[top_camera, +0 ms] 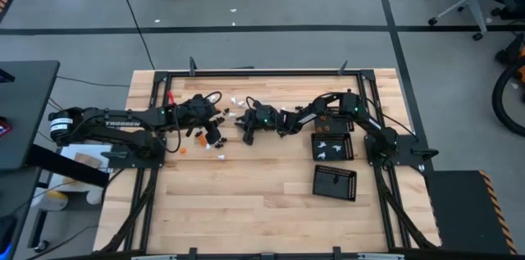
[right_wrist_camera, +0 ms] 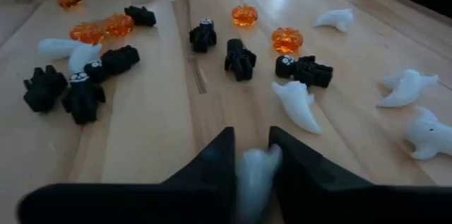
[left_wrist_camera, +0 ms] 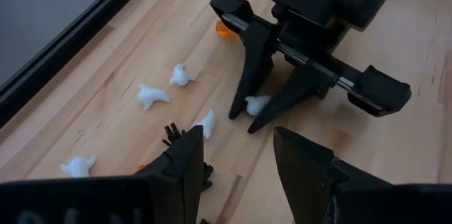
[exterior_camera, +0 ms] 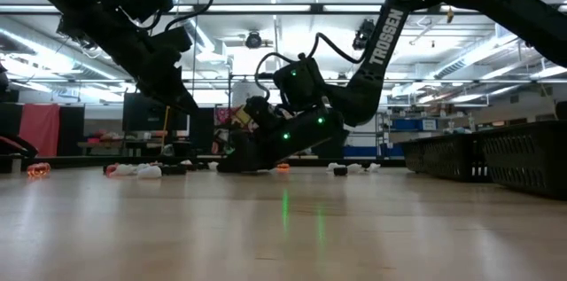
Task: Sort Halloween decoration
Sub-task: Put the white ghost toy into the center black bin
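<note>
The Halloween decoration is many tiny white ghosts (right_wrist_camera: 296, 105), orange pumpkins (right_wrist_camera: 287, 39) and black figures (right_wrist_camera: 240, 59), lying loose on the wooden table between my two arms (top_camera: 201, 135). My right gripper (right_wrist_camera: 251, 160) is low at the table, left of the trays, and shut on one white ghost (left_wrist_camera: 258, 104). My left gripper (left_wrist_camera: 240, 160) hangs open above the pieces, facing the right gripper, with nothing between its fingers. My right gripper pinches a single white ghost (right_wrist_camera: 256, 171) between its two fingertips (left_wrist_camera: 244, 100). The fingers slant down at it from the table's right side. The ghost sits at the very ends of the fingers, at the table top.
Three black perforated trays stand at the right: one with white pieces (top_camera: 332, 147), one nearer the front (top_camera: 335, 183) and one partly under the right arm (top_camera: 332, 120). A black metal frame (top_camera: 246, 72) borders the table. Bare wood lies toward the near edge.
</note>
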Robot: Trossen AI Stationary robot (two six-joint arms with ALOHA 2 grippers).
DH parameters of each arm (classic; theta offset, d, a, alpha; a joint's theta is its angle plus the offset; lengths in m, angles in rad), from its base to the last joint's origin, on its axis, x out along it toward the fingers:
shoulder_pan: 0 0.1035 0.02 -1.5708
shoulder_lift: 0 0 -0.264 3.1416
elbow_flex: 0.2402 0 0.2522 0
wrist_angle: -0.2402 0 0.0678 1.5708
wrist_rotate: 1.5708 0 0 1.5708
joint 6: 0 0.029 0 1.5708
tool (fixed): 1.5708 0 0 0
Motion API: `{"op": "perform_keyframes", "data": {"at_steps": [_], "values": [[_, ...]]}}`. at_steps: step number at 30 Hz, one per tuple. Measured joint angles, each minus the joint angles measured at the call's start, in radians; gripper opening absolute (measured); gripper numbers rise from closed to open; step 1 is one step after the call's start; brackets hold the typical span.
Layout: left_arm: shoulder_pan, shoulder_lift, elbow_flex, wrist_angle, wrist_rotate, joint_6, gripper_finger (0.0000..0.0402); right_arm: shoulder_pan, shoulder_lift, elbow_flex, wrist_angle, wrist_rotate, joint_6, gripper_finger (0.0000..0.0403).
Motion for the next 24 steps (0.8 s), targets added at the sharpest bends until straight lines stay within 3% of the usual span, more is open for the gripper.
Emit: {"op": "perform_keyframes", "data": {"at_steps": [5, 10, 24], "values": [[0.000, 0.000, 0.000, 0.000, 0.000, 0.000, 0.0157, 0.000, -0.001, 0.001, -0.022, -0.019, -0.001, 0.0061], [0.000, 0.000, 0.000, 0.000, 0.000, 0.000, 0.0157, -0.002, -0.033, 0.000, -0.080, -0.040, -0.008, 0.0066], [0.000, 0.000, 0.000, 0.000, 0.000, 0.000, 0.0157, 0.025, -0.278, -0.010, -0.634, -0.110, -0.109, 0.0067]]}}
